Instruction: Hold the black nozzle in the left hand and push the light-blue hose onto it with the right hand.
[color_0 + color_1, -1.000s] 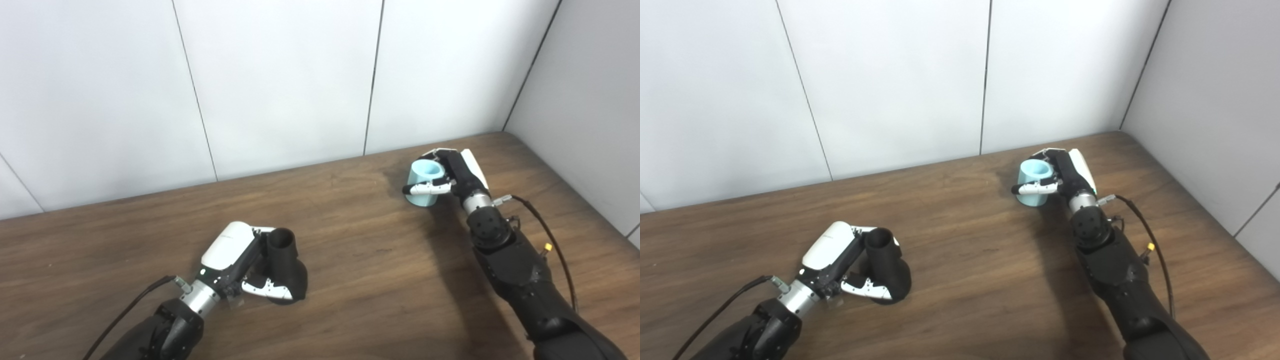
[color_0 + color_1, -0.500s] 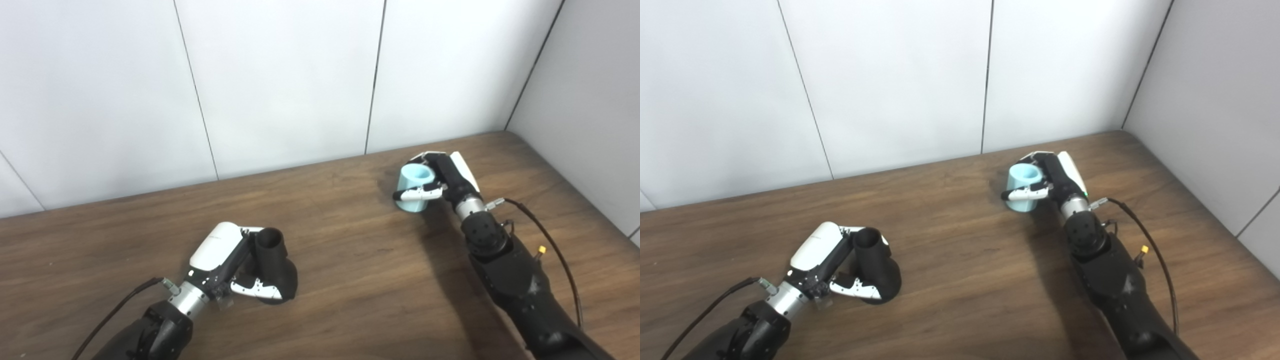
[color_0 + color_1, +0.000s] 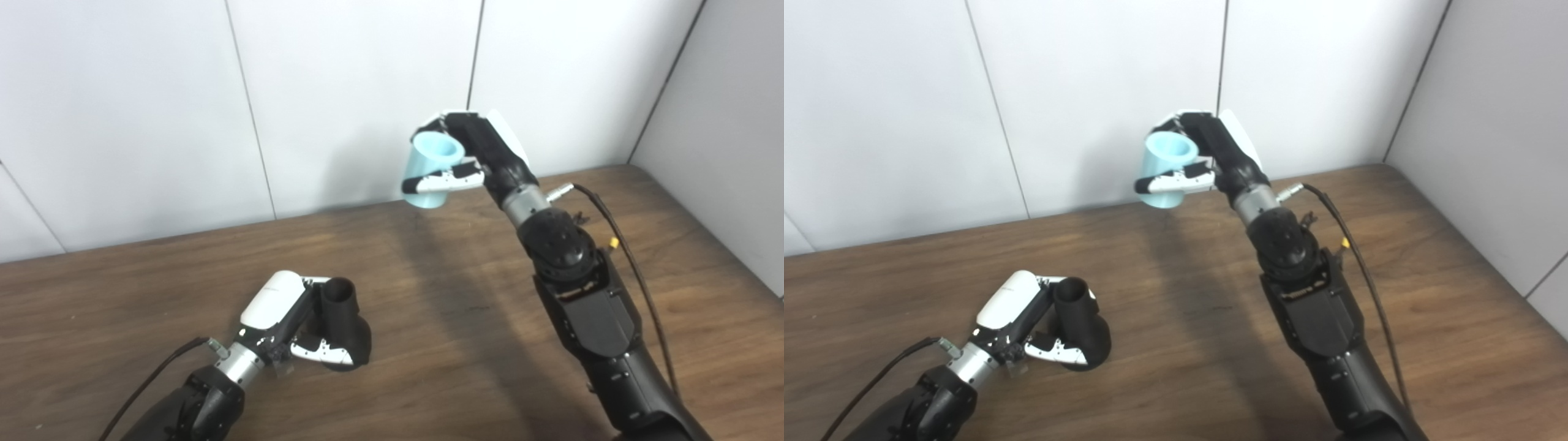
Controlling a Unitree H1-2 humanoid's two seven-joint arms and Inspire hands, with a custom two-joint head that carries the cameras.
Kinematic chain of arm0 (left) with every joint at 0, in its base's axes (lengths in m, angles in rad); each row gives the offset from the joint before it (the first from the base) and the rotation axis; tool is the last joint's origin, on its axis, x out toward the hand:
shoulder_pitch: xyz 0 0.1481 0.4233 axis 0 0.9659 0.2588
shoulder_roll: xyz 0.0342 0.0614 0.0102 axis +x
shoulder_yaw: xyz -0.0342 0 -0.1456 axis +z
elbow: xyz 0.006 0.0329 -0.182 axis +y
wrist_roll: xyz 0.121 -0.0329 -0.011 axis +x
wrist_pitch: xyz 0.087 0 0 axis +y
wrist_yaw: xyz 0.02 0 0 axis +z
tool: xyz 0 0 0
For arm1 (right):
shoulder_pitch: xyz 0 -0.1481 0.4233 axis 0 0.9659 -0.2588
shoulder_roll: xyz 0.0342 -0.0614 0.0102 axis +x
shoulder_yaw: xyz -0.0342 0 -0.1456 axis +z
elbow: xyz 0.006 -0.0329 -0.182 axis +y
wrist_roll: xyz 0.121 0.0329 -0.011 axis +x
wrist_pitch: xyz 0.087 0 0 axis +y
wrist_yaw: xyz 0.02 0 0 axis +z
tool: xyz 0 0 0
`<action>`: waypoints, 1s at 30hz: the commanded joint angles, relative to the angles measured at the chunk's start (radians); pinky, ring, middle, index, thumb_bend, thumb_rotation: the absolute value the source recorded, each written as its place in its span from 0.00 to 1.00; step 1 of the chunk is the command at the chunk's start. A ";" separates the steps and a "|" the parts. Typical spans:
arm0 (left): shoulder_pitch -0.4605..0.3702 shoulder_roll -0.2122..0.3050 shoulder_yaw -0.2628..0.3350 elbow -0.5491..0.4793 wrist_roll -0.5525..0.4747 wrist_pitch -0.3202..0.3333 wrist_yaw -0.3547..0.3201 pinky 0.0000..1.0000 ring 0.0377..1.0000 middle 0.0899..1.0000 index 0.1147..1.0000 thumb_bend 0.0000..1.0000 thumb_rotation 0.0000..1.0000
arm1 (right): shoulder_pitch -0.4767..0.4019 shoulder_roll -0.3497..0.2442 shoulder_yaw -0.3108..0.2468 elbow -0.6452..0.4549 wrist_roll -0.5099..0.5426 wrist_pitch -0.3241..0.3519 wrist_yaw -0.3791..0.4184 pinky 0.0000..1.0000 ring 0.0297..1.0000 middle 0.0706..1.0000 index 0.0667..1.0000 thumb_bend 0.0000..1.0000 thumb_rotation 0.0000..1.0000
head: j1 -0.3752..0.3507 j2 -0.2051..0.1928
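Since prev. frames: right hand [image 3: 484, 153] has lifted the hose [image 3: 430, 170] off the table [image 3: 465, 318] and swung it up and inward; it now hangs in mid-air before the wall [image 3: 343, 92], well above and to the right of the nozzle [image 3: 342, 321]. Camera also shifted a bit.

Hose: short light-blue sleeve, open mouth up, tilted. Looks light and somewhat pliable, judging by form; a firm squeeze could oval the bore, so mid-body hold as now seems apt, leaving the lower end free to go over the neck. Right hand grasps it, fingers wrapped round, thumb across the front.

Nozzle: black, rigid-looking, wide base on table, neck up, leaning slightly. Left hand [image 3: 288, 318] clasps it low at the base, neck left clear.

Parts well apart; mating not yet begun.
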 commanded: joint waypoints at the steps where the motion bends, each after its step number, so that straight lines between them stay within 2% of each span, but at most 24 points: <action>1: 0.155 0.002 -0.050 0.101 0.065 0.013 -0.097 0.38 0.41 0.43 0.42 0.50 0.00 | -0.073 0.001 -0.002 -0.081 0.019 0.025 0.024 0.29 0.32 0.42 0.44 0.53 0.00 | 0.008 0.002; 4: 0.157 -0.010 -0.041 0.107 0.070 0.013 -0.098 0.38 0.41 0.43 0.42 0.50 0.00 | -0.096 0.010 0.013 -0.106 0.027 0.049 0.055 0.26 0.30 0.42 0.45 0.53 0.00 | 0.041 0.008; 8: 0.153 -0.035 -0.037 0.129 0.094 0.013 -0.080 0.37 0.41 0.43 0.43 0.50 0.00 | -0.112 0.031 0.011 -0.135 0.067 0.126 0.086 0.30 0.33 0.45 0.43 0.53 0.00 | 0.093 0.012; 10: 0.150 -0.044 -0.032 0.131 0.094 0.013 -0.085 0.37 0.41 0.43 0.43 0.50 0.00 | -0.113 0.036 0.006 -0.139 0.087 0.144 0.098 0.31 0.34 0.46 0.42 0.53 0.00 | 0.114 0.019; 12: 0.147 -0.054 -0.023 0.132 0.093 0.013 -0.095 0.37 0.40 0.43 0.43 0.50 0.00 | -0.112 0.036 0.004 -0.142 0.100 0.150 0.111 0.32 0.34 0.47 0.42 0.53 0.00 | 0.131 0.023; 16: 0.135 -0.074 -0.025 0.162 0.093 0.013 -0.080 0.38 0.41 0.43 0.42 0.50 0.00 | -0.107 0.017 0.039 -0.147 0.087 0.148 0.155 0.37 0.34 0.44 0.43 0.53 0.00 | 0.156 0.029; 19: 0.126 -0.086 -0.031 0.182 0.095 0.013 -0.062 0.38 0.41 0.43 0.42 0.50 0.00 | -0.094 0.031 0.040 -0.156 0.082 0.151 0.177 0.36 0.33 0.42 0.45 0.53 0.00 | 0.169 0.035; 24: 0.126 -0.096 -0.018 0.178 0.105 0.013 -0.074 0.37 0.40 0.42 0.43 0.50 0.00 | -0.079 0.023 0.060 -0.167 0.068 0.151 0.212 0.27 0.29 0.40 0.46 0.53 0.00 | 0.184 0.043; 30: 0.131 -0.102 -0.010 0.167 0.118 0.013 -0.065 0.36 0.40 0.42 0.43 0.50 0.00 | -0.060 0.038 0.077 -0.170 0.050 0.151 0.244 0.26 0.30 0.41 0.45 0.53 0.00 | 0.202 0.057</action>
